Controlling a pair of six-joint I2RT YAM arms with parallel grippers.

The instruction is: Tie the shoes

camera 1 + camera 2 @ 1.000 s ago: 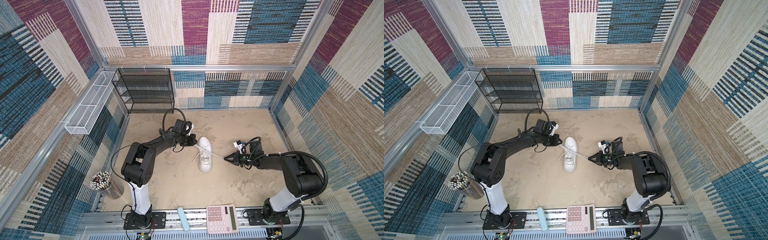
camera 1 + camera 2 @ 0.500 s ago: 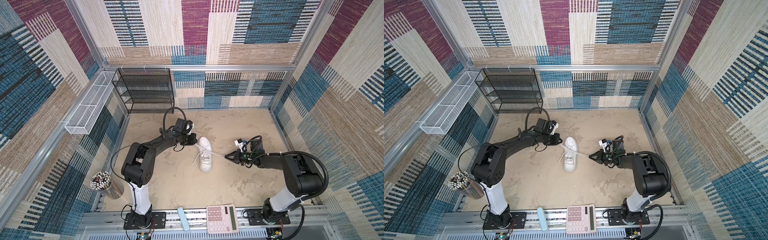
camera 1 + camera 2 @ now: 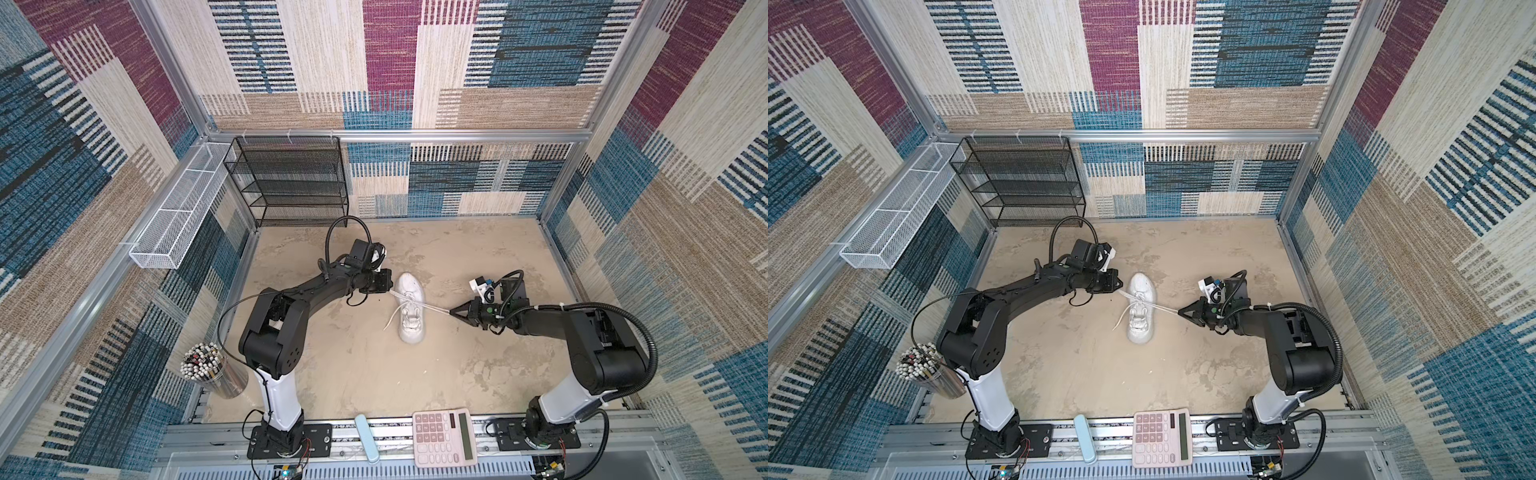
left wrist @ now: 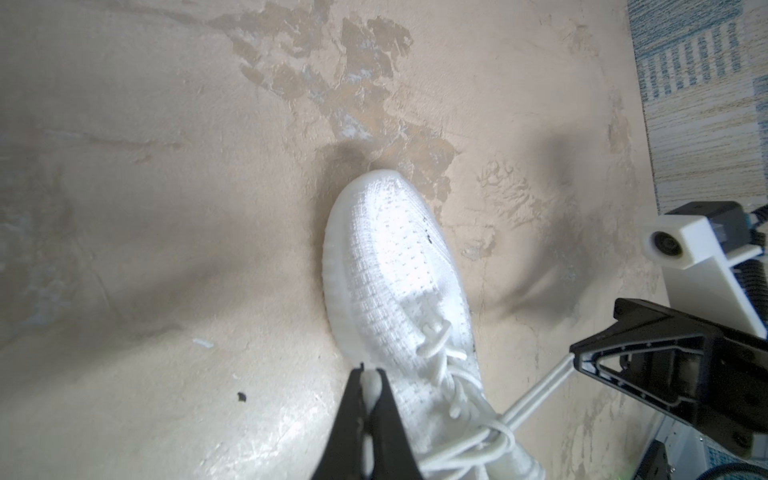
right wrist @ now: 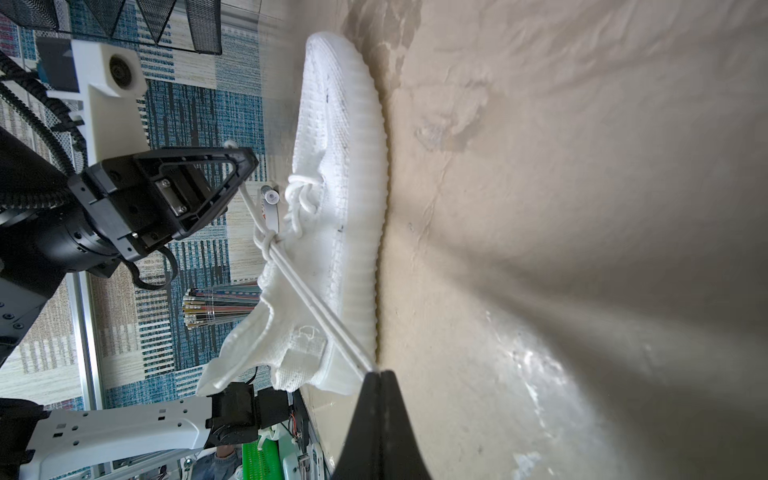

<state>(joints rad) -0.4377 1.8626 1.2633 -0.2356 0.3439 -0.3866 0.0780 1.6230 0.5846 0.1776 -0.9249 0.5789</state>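
Left jaws and right jaws each pinch laces (image 3: 434, 307) of the white sneaker (image 3: 412, 332).

Beige mottled tabletop (image 3: 374, 374); white sneaker (image 3: 411, 332) mid-surface; black mesh rack (image 3: 291, 183) rear.

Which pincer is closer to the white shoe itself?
Left. The left pincer is right beside the shoe, near its toe half; the right pincer stands apart on the other side. Both grip the laces.
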